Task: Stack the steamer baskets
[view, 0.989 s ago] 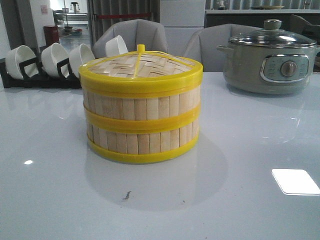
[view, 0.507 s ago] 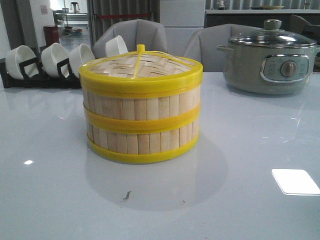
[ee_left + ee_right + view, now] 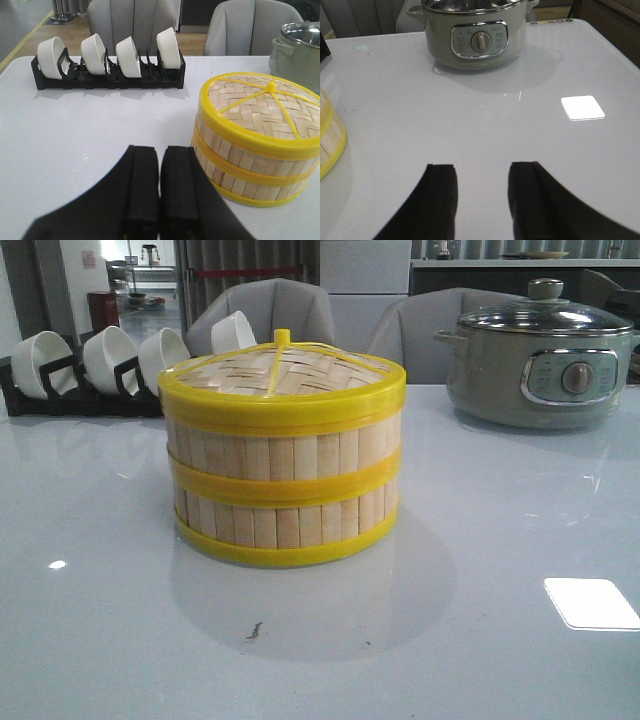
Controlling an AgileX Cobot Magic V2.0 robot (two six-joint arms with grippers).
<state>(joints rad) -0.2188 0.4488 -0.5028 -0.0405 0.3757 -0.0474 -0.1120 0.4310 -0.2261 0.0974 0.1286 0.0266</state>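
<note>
Baskets: two, stacked one on the other mid-surface, top basket [image 3: 285,452] sitting flush on bottom basket [image 3: 285,523], walls lined up, yellow rings meeting at the seam. One woven lid [image 3: 280,372] with a yellow rim caps the top basket, small knob at centre. One grey pot [image 3: 540,358] with a glass lid stands well apart at the far right of the surface [image 3: 120,620]. One black rack [image 3: 107,80] at the far left holds four white bowls [image 3: 131,57], tilted on edge. Two grey chair backs behind the surface. One small dark speck on the surface in front of the stack. Left gripper [image 3: 159,187]: jaws pressed together, only a thin seam between them, nothing held; stack sits just beside the jaws, off to one side, not touching, with the bottom basket's [image 3: 260,187] wall nearest. Right gripper [image 3: 482,200]: jaws spread apart, bare surface showing between them, nothing held; only a sliver of the bottom basket [image 3: 330,140] shows at the frame edge, well apart from the jaws; pot [image 3: 475,35] is ahead of them, also well apart. One bright square light reflection on the surface near the right gripper. Neither arm shows in the front view.
</note>
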